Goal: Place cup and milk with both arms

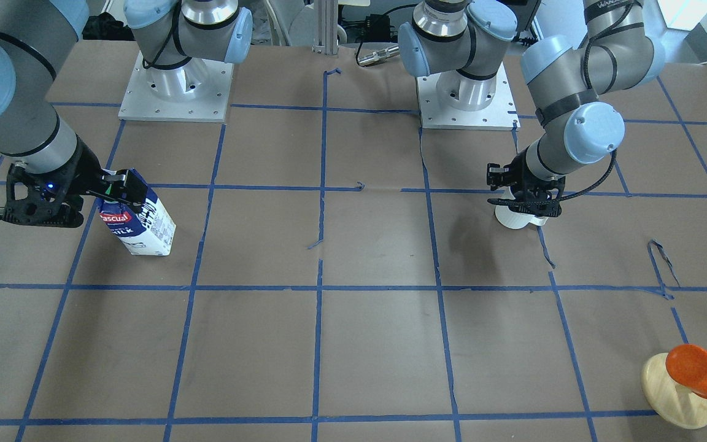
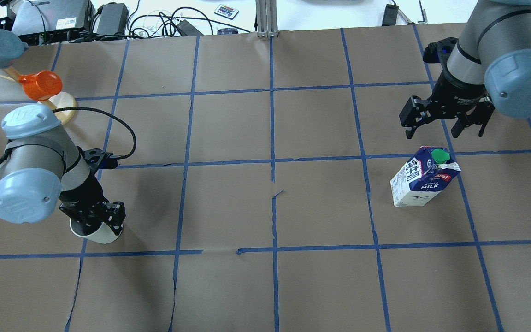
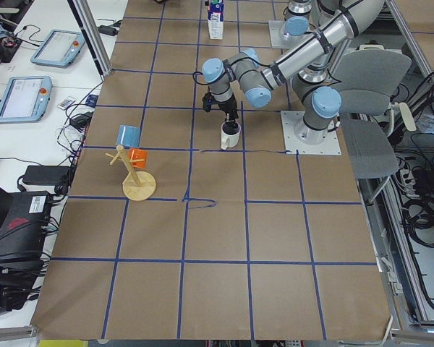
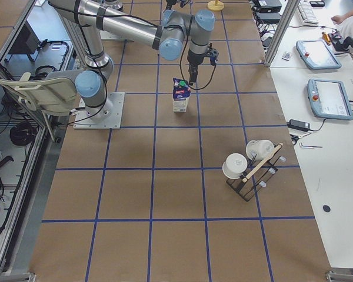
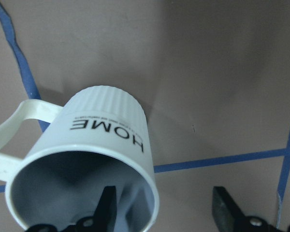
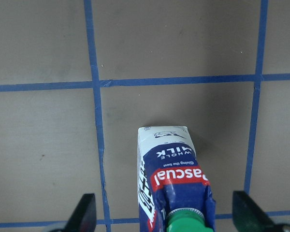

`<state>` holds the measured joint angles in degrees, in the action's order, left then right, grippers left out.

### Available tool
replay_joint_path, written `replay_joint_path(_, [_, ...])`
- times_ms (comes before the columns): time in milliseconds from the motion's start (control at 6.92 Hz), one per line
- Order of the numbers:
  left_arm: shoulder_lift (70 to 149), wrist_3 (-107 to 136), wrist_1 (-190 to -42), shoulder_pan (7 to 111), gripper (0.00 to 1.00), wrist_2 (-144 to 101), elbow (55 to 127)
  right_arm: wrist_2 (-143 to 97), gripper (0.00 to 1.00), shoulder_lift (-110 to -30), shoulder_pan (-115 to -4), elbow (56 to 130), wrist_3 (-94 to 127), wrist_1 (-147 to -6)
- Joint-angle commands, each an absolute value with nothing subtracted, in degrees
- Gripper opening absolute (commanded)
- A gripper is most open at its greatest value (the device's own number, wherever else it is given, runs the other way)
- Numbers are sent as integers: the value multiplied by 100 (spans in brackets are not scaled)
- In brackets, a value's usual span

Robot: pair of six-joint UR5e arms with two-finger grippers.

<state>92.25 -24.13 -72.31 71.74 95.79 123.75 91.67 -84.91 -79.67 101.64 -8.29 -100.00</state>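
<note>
Brown paper covers the table [image 2: 228, 138], ruled into squares by blue tape [image 2: 272, 138]. Beyond its top edge in the overhead view, a white bench carries cables and power bricks. Two arms rise from two silver base plates [image 1: 175, 92].

There is one milk [image 2: 420, 180], upright at the right of centre in the overhead view. The right gripper [image 6: 165, 212] hangs over its green cap, fingers spread wide and clear of both sides.

There is one cup [image 2: 102, 234], upright at the lower left of that view beside a tape line. The left gripper [image 5: 165, 208] straddles the cup's wall, one finger inside and one outside. It is spread, not pinching.

One wooden stand [image 3: 139, 189] holds one orange cup [image 3: 137, 155] and one blue cup [image 3: 129, 135]. One dark rack [image 4: 247, 182] carries two white cups [image 4: 234, 165]. Two tablets [image 3: 54, 47] lie on the side bench.
</note>
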Motion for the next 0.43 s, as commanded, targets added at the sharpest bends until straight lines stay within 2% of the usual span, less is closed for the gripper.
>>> replay_joint_path(0, [9176,-2095,-6753,7181,0,9554,12366,9176,100,-8490,-7902,10361,-870,-9984])
replay_joint_path(289, [9167,-1349,-6741,7347,0,9266,12105,9176,100,-8490,-7779,10459,-870,-9941])
